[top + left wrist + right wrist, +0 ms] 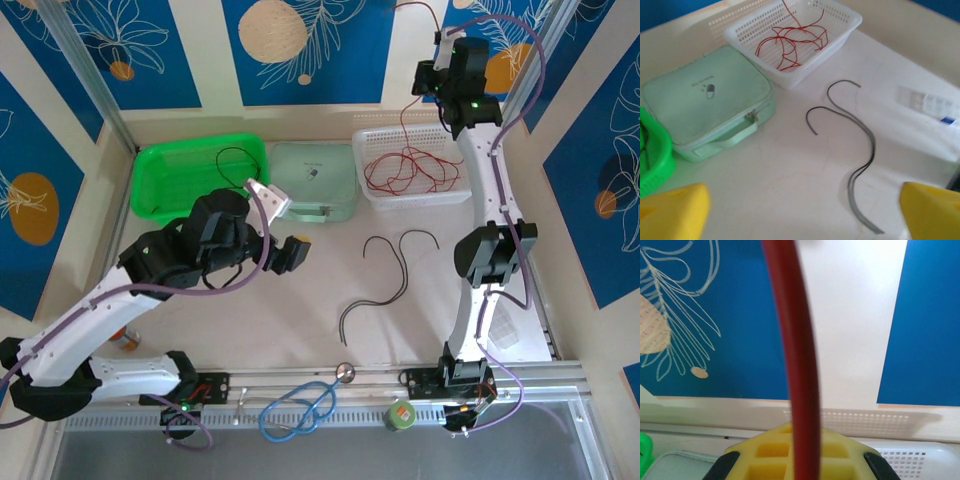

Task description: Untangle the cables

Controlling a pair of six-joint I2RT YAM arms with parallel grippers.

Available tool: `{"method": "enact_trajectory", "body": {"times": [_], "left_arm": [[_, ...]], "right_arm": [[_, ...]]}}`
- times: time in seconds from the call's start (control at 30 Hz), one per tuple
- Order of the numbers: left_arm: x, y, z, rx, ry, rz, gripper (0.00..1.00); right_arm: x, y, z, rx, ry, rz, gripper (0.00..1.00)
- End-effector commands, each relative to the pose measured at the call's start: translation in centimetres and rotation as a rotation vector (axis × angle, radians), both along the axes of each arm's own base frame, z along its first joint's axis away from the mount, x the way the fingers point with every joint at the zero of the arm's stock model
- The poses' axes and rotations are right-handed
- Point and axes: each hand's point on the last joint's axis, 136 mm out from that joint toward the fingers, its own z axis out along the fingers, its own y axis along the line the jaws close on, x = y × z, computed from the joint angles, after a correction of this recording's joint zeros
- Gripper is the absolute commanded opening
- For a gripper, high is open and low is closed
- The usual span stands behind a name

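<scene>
1. Nearest, the left hand [802, 222] stands wide above the pale worktop [790, 190]. Its yellow fingertips [670, 212] are far apart with nothing between them.
2. Just beyond, at about 3 o'clock from that hand in the top view, a pair of thin black cables [862, 145] curves side by side on the worktop. They are near the hand but not touching it. From the left wrist they lie ahead, toward 1 o'clock.
3. Farther out, at the left hand's 12 o'clock, sits a mint-green zipped fabric pouch [315, 180]. At the pouch's 9 o'clock a bright green plastic tray [165, 180] holds one loose black cable [235, 160]. At its 3 o'clock a white perforated plastic basket [410, 202] holds a loose bundle of thin red cables [405, 170].
4. Farthest, the right hand [428, 80] is raised over the basket's far edge, clamped on a single red cable strand [797, 365] that runs up between its yellow pads [770, 450]. In the top view the strand trails toward 6 o'clock, down to the bundle.
5. The step in hand looks like drawing one red strand out of the bundle. I cannot tell whether its lower end is free. The next move likely calls for opening the right hand to let the strand go.
</scene>
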Motion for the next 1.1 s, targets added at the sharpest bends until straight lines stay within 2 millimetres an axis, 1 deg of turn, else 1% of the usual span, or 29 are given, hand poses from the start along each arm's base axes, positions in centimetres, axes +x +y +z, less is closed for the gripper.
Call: {"method": "enact_trajectory", "body": {"times": [0.0, 0.07, 0.17, 0.2, 0.27, 0.43, 0.57, 0.63, 0.77, 0.87, 0.97, 1.07], "left_arm": [[-1.1, -0.9, 1.1, -0.078, -0.022, -0.07, 1.0], [-1.6, -1.1, 1.1, -0.105, -0.031, -0.101, 1.0], [-2.2, -1.1, 1.2, -0.152, -0.057, -0.131, 1.0], [-2.4, -1.0, 1.3, -0.161, -0.067, -0.135, 1.0], [-2.5, -0.5, 1.5, -0.178, -0.087, -0.128, 1.0], [-2.3, 0.9, 1.9, -0.164, -0.117, -0.08, 1.0], [-2.1, 1.2, 1.7, -0.148, -0.118, -0.062, 1.0], [-1.9, 1.1, 1.7, -0.142, -0.111, -0.056, 1.0], [-1.5, 0.9, 1.3, -0.111, -0.09, -0.043, 1.0], [-1.3, 0.8, 0.8, -0.085, -0.075, -0.036, 1.0], [-1.2, 0.7, 0.6, -0.073, -0.067, -0.036, 1.0], [-1.1, 0.6, 0.5, -0.067, -0.065, -0.034, 0.99]], "right_arm": [[1.0, -0.8, -3.3, -0.047, 0.071, -0.023, 0.0], [1.4, -1.1, -6.5, -0.048, 0.129, -0.034, 0.0], [1.5, -1.6, -10.9, -0.033, 0.205, -0.056, 0.0], [1.2, -1.8, -12.8, -0.028, 0.239, -0.06, 0.0], [0.7, -2.2, -15.6, -0.015, 0.285, -0.071, 0.0], [-0.4, -3.5, -21.3, -0.013, 0.435, -0.086, 0.0], [-1.3, -5.2, -25.3, 0.049, 0.604, -0.13, 0.0], [-1.5, -5.9, -26.5, 0.111, 0.676, -0.155, 0.0], [-2.3, -6.6, -28.6, 0.224, 0.821, -0.193, 0.0], [-2.5, -6.6, -29.1, 0.261, 0.869, -0.205, 0.0], [-2.9, -6.4, -29.2, 0.279, 0.898, -0.208, 0.04], [-3.5, -6.5, -29.3, 0.285, 0.935, -0.228, 0.06]]}}
